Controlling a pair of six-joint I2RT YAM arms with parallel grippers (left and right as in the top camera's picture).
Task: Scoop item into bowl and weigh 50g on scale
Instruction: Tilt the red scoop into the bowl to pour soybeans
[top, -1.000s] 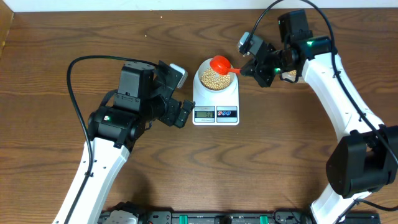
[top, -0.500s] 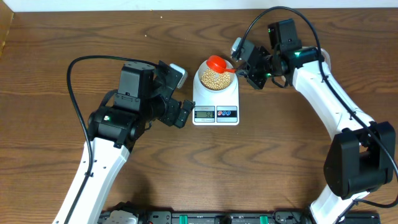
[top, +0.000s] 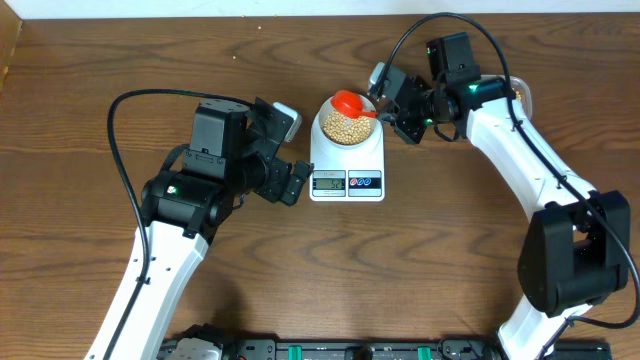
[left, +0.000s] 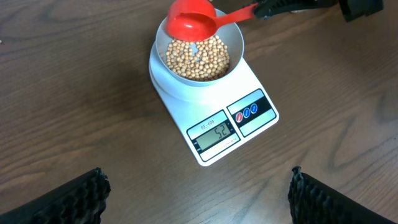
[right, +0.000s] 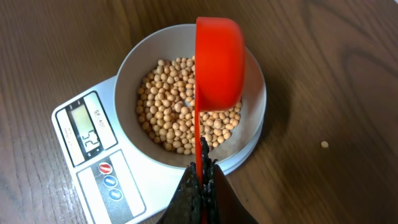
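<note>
Firmly pinching scoop (right: 219, 65) handle in closed right end effector (right: 202, 180), holding it tipped just ahead over bowl (right: 127, 81) on scale (right: 134, 186) to shed beans (right: 165, 106).

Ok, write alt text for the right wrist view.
The right gripper holds a red scoop tipped on its side over a pale bowl of beans, which sits on a white scale on a wooden table.

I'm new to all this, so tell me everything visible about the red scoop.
The red scoop looks like glossy plastic: a round cup on a thin straight handle. The right end effector pinches the handle's end. The cup is tipped on its side over the bowl of beans on the scale.
</note>
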